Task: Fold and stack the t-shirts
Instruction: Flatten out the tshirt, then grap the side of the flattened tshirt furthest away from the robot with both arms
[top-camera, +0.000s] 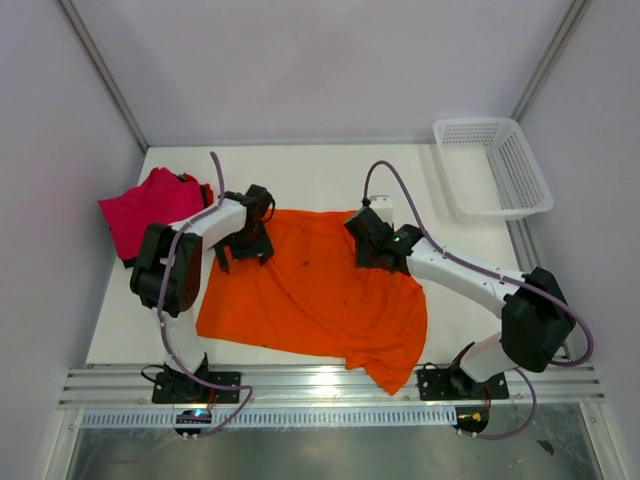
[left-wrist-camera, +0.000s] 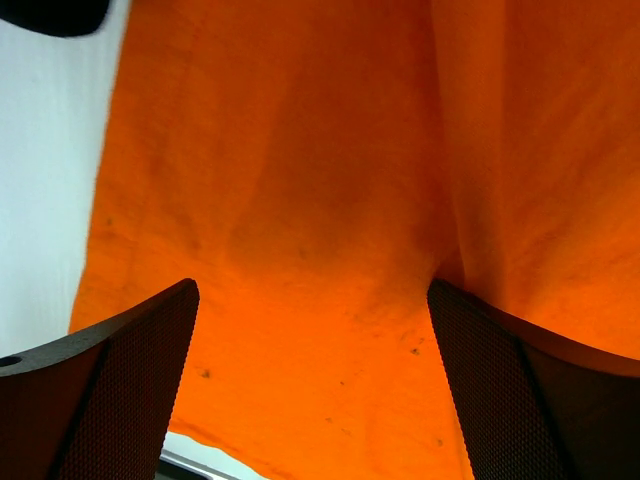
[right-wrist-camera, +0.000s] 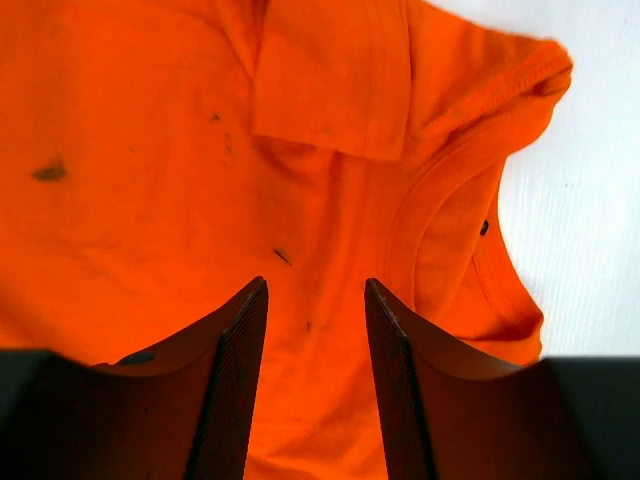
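Orange shirt (top-camera: 310, 290): lies mid-table (top-camera: 300, 165), centre of top view, spread mostly flat in a single layer. Lower right corner droops toward the near rail. Wrinkles across the body, and some dark specks on the cloth. Collar (right-wrist-camera: 450, 200) is at the shirt's upper right. In the R wrist view one sleeve (right-wrist-camera: 330, 80) is lapped over the body at top centre.

Pink shirt (top-camera: 150, 205): folded, on top of a stack at far left of top view, just beside the orange shirt's upper left corner. At least one more folded shirt under it.

Basket (top-camera: 530, 180): upper right, well apart from the cloth.

L gripper (top-camera: 248, 250): over the orange shirt's upper left edge. Wrist view shows the fingers spread wide with flat cloth between them and nothing pinched, so released.

R gripper (top-camera: 368, 245): over the upper right of the shirt, near the collar. Fingers are part-way apart with smooth cloth in the gap. No fold is caught as far as the view shows, so not grasping.

Progress (est.): early on the orange shirt.
- Done: orange shirt laid out, ready for folding.
- No fold made in the orange shirt yet unless the lapped sleeve counts; can't tell if that was deliberate.
- Left: fold sleeves and sides in, fold up to a square, then put it on the stack with the pink one.
- Stack of folded shirts at far left of the table, pink on top.

Watch: the drooping corner may drag or slip over the edge when the cloth is pulled.
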